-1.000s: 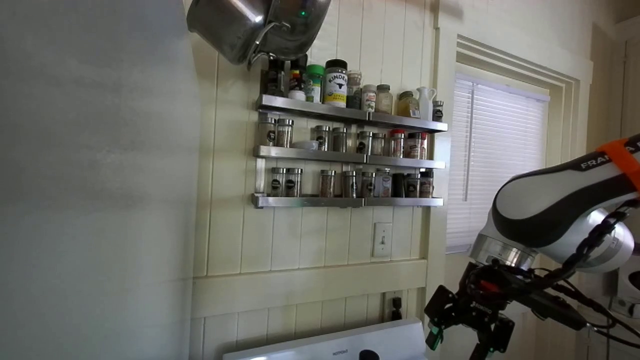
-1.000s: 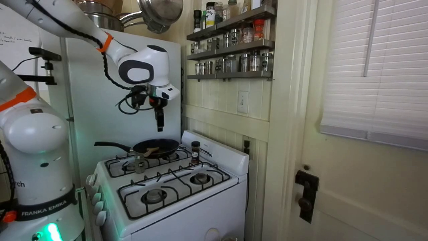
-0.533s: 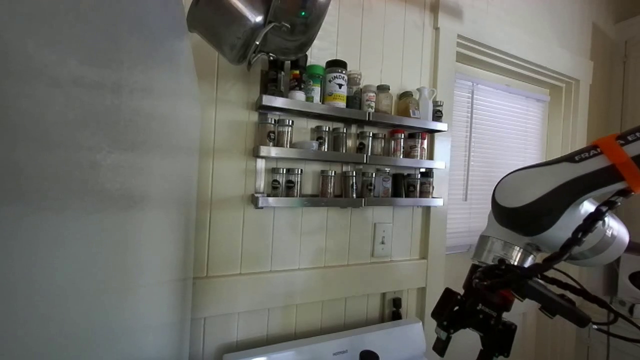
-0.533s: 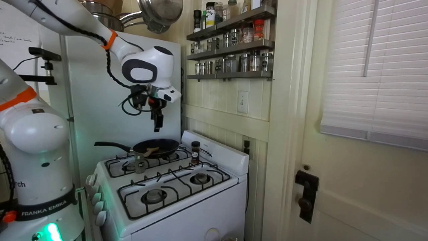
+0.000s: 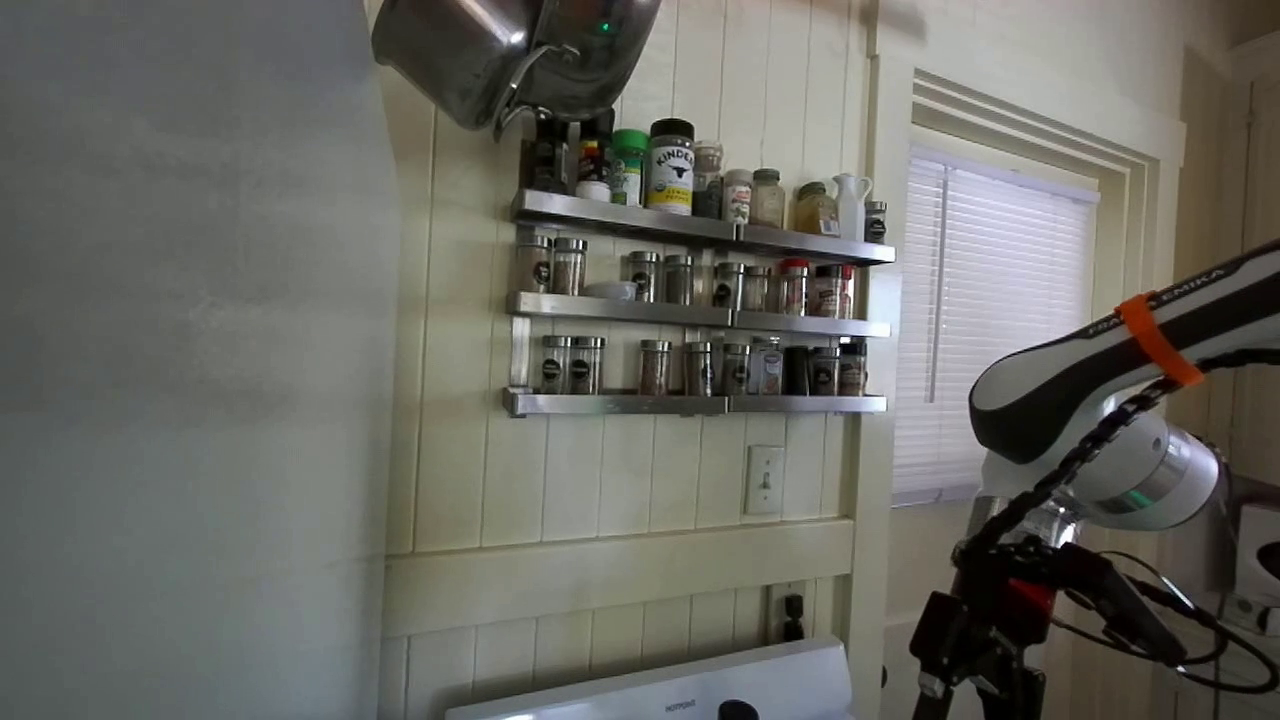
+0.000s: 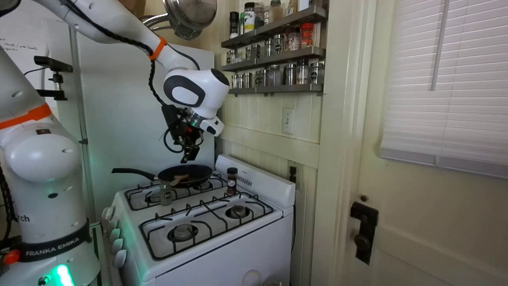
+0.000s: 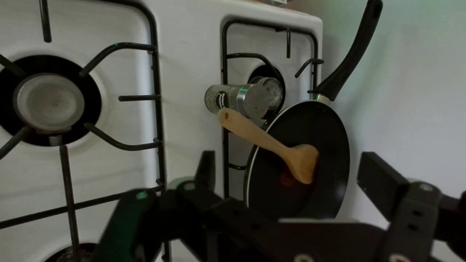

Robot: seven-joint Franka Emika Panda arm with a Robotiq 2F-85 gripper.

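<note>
Over the last second the black two-fingered gripper [image 7: 287, 156] has dipped and tilted, seemingly coming nearer the tan wooden spatula [image 7: 271, 143]; its fingers stand wide apart, holding nothing. In an exterior view, past the upright clear glass jar with a silver lid [image 6: 166, 194], the spatula lies diagonally, handle jutting near left over the rim of the round black frying pan [image 6: 201, 174], head far right inside.

In the wrist view, my gripper [image 7: 287, 154] hides the end of the pan [image 7: 329, 156] nearest the stove's [image 7: 187, 134] back edge.
</note>
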